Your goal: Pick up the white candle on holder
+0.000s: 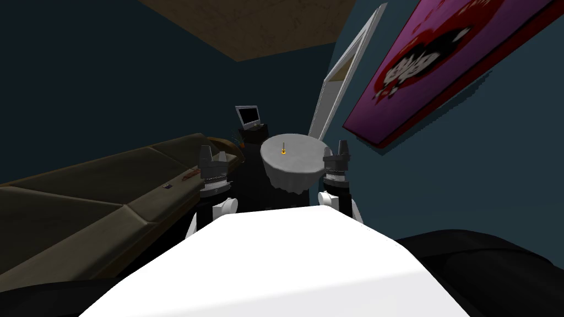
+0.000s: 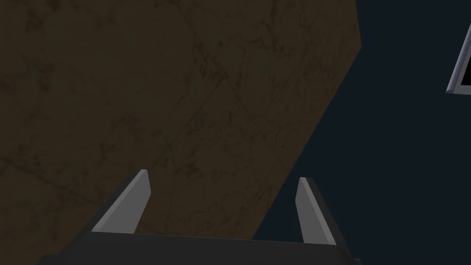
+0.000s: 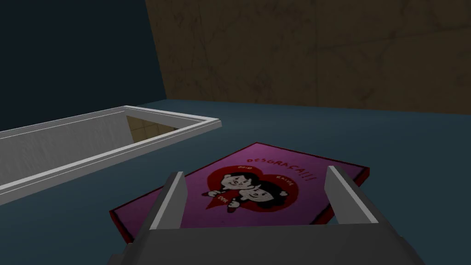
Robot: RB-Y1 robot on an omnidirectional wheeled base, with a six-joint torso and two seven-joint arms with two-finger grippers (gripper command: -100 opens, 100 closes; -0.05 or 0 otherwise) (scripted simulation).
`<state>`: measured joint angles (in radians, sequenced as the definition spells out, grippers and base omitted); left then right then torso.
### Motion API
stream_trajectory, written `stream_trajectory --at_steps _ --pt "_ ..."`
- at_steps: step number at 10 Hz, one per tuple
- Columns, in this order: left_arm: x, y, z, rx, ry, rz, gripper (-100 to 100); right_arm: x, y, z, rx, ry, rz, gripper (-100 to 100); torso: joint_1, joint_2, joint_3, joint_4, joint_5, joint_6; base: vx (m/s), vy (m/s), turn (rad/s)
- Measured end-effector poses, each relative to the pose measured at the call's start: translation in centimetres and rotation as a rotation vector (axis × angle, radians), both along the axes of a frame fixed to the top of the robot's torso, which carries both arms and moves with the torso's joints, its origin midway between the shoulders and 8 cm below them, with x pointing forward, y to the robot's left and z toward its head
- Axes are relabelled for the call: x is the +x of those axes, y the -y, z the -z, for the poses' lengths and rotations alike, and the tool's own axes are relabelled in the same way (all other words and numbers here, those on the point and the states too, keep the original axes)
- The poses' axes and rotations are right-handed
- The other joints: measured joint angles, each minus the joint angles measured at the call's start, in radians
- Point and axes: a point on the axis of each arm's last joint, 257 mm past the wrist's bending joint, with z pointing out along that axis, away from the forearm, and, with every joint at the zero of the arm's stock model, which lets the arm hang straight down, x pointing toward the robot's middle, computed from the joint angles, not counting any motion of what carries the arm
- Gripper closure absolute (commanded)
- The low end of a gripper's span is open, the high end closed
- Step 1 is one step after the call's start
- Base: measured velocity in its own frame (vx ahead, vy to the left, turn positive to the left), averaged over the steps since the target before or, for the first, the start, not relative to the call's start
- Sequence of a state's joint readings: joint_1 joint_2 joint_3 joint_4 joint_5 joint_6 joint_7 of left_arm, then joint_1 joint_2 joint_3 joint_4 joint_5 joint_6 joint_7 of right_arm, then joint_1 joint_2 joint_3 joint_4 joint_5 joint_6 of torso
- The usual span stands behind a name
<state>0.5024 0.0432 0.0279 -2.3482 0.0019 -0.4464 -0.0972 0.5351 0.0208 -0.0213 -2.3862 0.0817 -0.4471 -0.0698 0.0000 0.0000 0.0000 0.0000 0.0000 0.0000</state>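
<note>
Both pincers are hanging spread and empty before the round table (image 1: pixel 300 168): your left gripper (image 1: pixel 213 155) off its left edge, your right gripper (image 1: pixel 343 146) off its right. Farther on, the candle on holder (image 1: pixel 283 148) is standing near the table's middle. It is looking slim, light and probably tippy, so a low pinch at the holder is looking safest.

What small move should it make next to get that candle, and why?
Probably edge forward toward the round table: the candle stands near its middle, beyond both grippers, and the open, empty left gripper and right gripper point away from it.
</note>
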Motion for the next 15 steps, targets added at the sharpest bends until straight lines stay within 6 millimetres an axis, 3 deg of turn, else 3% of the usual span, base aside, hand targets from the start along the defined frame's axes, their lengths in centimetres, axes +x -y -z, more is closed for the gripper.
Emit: stream_trajectory --at_steps 7,10,15 --pt "0.0 0.0 0.0 0.0 0.0 0.0 0 2.7 -0.8 2.4 -0.238 -0.114 0.026 -100 0.008 0.001 0.001 0.0 0.002 0.0 -0.02 0.102 -0.007" --pt "0.0 0.0 0.0 0.0 0.0 0.0 0 4.5 0.2 3.8 -0.377 -0.18 0.09 -100 0.013 -0.001 0.0 0.0 0.003 0.0 0.005 0.182 -0.015" --pt "0.0 0.0 0.0 0.0 0.0 0.0 0 7.8 3.6 5.7 -0.617 -0.289 0.251 -100 0.012 0.0 0.0 0.0 0.003 0.0 -0.001 0.165 -0.006"
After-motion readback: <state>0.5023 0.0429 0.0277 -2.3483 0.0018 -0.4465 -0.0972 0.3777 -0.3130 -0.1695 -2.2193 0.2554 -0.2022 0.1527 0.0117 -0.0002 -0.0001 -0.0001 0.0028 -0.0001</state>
